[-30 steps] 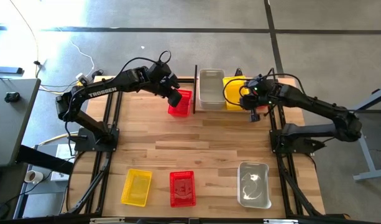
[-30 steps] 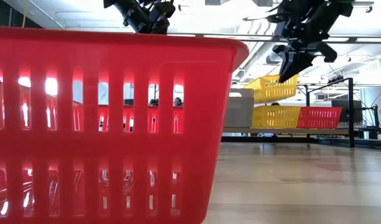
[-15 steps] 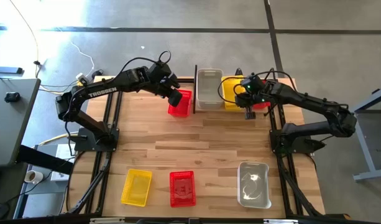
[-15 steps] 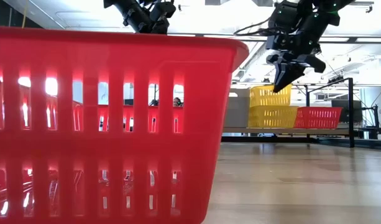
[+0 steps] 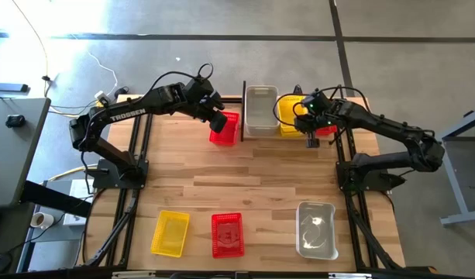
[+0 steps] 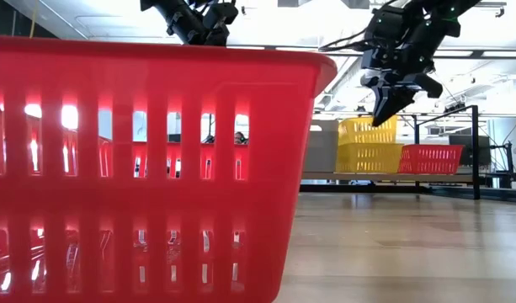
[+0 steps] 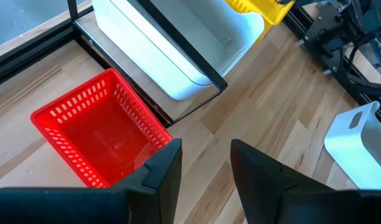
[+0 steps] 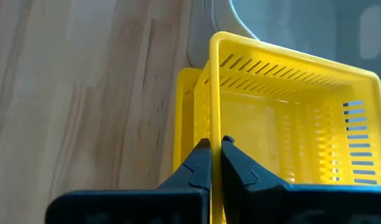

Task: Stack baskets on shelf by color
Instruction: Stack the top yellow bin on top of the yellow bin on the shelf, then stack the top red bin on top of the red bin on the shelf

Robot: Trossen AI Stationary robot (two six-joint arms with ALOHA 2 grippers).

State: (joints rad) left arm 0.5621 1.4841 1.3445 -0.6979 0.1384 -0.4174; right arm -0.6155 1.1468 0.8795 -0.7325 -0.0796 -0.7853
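My right gripper [image 5: 310, 139] is shut on a yellow basket [image 5: 290, 116] that sits inside a second yellow basket [image 8: 185, 124] on the black shelf [image 5: 243, 116]. On the shelf a clear basket [image 5: 262, 108] stands to their left and a red basket [image 6: 432, 158] to their right. Another red basket [image 7: 97, 137] rests on its bottom on the table, left of the shelf. My left gripper [image 7: 206, 162] hangs open above that basket's near corner and touches nothing. My right gripper pinches the rim of one side wall [image 8: 215, 134] of the upper yellow basket, one finger inside the basket and one outside. The fingers slant down from the table's near right. The basket's lower part is down in the lower yellow basket [image 6: 371, 157], its mouth up.
Near the front edge a yellow basket [image 5: 170, 232], a red basket [image 5: 228, 234] and a clear basket [image 5: 316, 229] stand in a row. The red one fills the low view's foreground. Black arm-mount frames [image 5: 136, 194] run along both sides, with bare wood between.
My right gripper has carried the yellow basket down and a little toward the table's left. The basket, tilted and raised above the lower yellow one before, now stands nearly level and has sunk into it. The grip has stayed shut.
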